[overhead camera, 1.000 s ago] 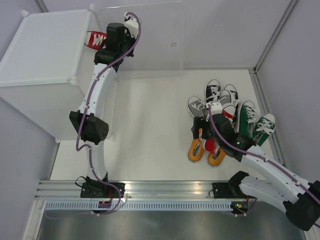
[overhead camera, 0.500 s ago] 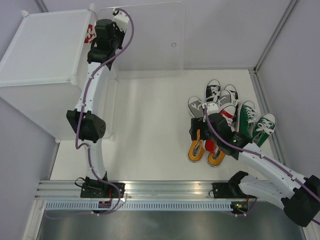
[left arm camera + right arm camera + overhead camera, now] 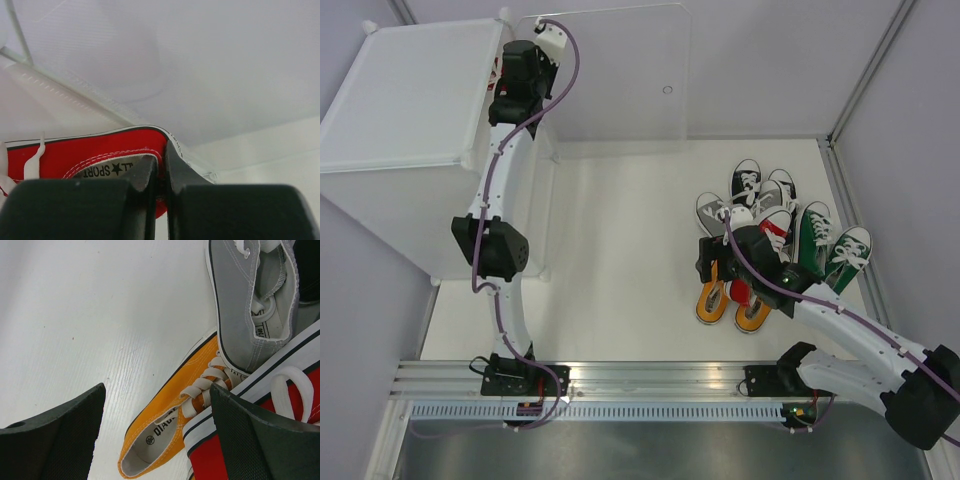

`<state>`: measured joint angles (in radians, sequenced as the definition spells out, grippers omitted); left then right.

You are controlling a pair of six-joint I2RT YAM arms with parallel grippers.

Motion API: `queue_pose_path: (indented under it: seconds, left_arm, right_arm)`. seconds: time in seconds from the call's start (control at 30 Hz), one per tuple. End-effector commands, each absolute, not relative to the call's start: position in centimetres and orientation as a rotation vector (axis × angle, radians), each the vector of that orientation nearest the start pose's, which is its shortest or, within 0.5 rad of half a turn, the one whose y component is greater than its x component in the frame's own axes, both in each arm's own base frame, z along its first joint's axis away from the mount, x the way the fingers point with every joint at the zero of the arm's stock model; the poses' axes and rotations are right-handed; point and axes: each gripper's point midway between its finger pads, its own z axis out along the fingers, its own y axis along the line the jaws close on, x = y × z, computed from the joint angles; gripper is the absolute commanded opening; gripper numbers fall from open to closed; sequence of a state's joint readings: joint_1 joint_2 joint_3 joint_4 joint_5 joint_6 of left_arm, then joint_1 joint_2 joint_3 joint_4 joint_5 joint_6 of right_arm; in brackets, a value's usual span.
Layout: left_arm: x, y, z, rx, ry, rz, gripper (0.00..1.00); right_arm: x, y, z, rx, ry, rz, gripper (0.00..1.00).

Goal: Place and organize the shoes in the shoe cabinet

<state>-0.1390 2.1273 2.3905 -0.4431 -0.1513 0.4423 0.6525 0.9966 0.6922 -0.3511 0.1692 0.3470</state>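
Observation:
My left gripper (image 3: pixel 506 72) is at the open front of the white shoe cabinet (image 3: pixel 410 100). In the left wrist view the gripper (image 3: pixel 161 161) is shut on the heel wall of a red shoe (image 3: pixel 75 152), with translucent cabinet panels close behind it. From above that shoe is almost hidden by the arm. My right gripper (image 3: pixel 723 280) hangs open over the shoe pile. In its wrist view the gripper (image 3: pixel 157 390) has an orange shoe (image 3: pixel 170 420) between the fingers, a red shoe (image 3: pixel 235 455) by the right finger and a grey shoe (image 3: pixel 240 310) beyond.
The clear door panel (image 3: pixel 620 80) stands open behind the left arm. The pile holds the orange pair (image 3: pixel 712 300), grey (image 3: pixel 712 212), black (image 3: pixel 746 180) and green shoes (image 3: pixel 815 232) near the right wall rail (image 3: pixel 848 200).
My left gripper has carried the red shoe left and further back, up to the cabinet opening. My right gripper has shifted only slightly over the orange shoes.

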Motion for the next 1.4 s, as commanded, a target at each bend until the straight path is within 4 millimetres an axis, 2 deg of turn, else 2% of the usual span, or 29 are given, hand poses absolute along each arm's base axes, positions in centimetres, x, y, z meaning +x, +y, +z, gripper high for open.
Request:
queue_pose_path:
  seconds: [0.0, 0.3, 0.33, 0.47, 0.7, 0.93, 1.03, 1.17, 1.3, 1.37]
  left_arm:
    - [61.2, -2.0, 44.5, 0.375, 1.525, 0.478, 0.09]
    - [61.7, -0.4, 44.3, 0.359, 1.513, 0.551, 0.16]
    - [61.7, -0.4, 44.3, 0.355, 1.512, 0.552, 0.27]
    - [61.7, -0.3, 43.9, 0.353, 1.521, 0.554, 0.46]
    - [61.2, -0.9, 44.4, 0.322, 1.516, 0.499, 0.83]
    - [59.4, -2.5, 45.7, 0.244, 1.506, 0.395, 0.94]
    - [58.4, -4.0, 46.3, 0.211, 1.5, 0.368, 0.98]
    - [56.9, -4.3, 47.7, 0.117, 1.475, 0.369, 1.0]
    - [55.6, -3.9, 47.8, -0.001, 1.477, 0.372, 1.0]
    - [55.1, -4.2, 46.9, -0.053, 1.497, 0.372, 1.0]
  right_arm:
    - [25.1, 17.8, 13.7, -0.266, 2.206, 0.396, 0.88]
    - [25.0, 18.2, 13.3, -0.283, 2.216, 0.419, 0.88]
    - [25.0, 18.3, 13.3, -0.287, 2.217, 0.421, 0.88]
    - [24.8, 18.6, 12.9, -0.302, 2.229, 0.433, 0.88]
    - [24.7, 19.0, 13.0, -0.316, 2.228, 0.459, 0.88]
    - [24.6, 19.4, 13.2, -0.328, 2.223, 0.485, 0.87]
    - [24.4, 19.6, 13.3, -0.34, 2.223, 0.5, 0.87]
    - [24.3, 19.7, 13.7, -0.341, 2.208, 0.516, 0.87]
    - [24.2, 19.8, 14.2, -0.34, 2.192, 0.534, 0.87]
    - [24.1, 19.8, 14.3, -0.343, 2.186, 0.54, 0.87]
